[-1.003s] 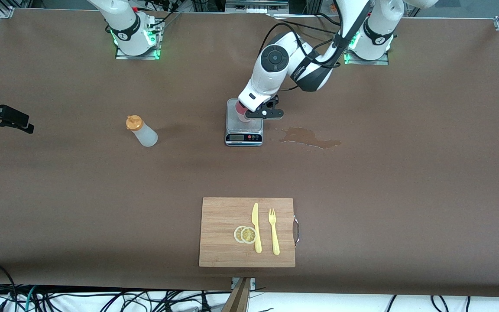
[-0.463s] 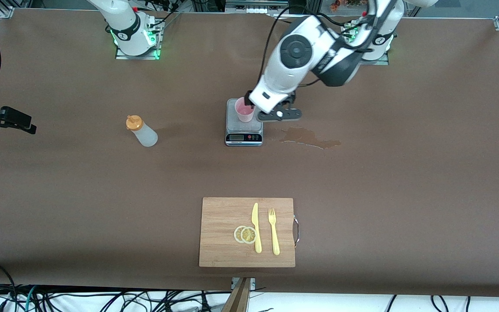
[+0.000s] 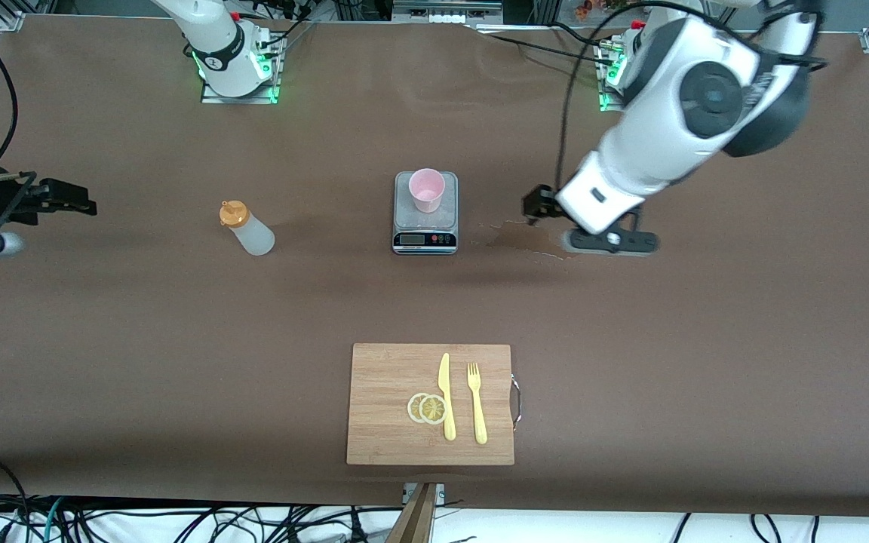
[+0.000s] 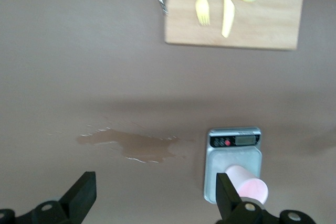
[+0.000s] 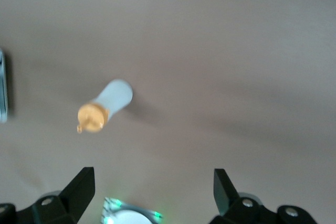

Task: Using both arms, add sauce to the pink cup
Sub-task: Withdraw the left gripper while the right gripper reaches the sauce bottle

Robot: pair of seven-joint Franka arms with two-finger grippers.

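One pink cup (image 3: 427,189), one sauce bottle (image 3: 247,228), two arms

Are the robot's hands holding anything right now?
No. The left gripper is open over the wet stain; the right gripper is open near the whitish squeeze bottle with the orange cap.

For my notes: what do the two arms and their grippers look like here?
Both arms are white and jointed, with dark grey to black bands and round dark joint caps. Black cables run along them, and green lights glow at their bases. The left gripper and right gripper are black, each with two wedge-shaped fingers.
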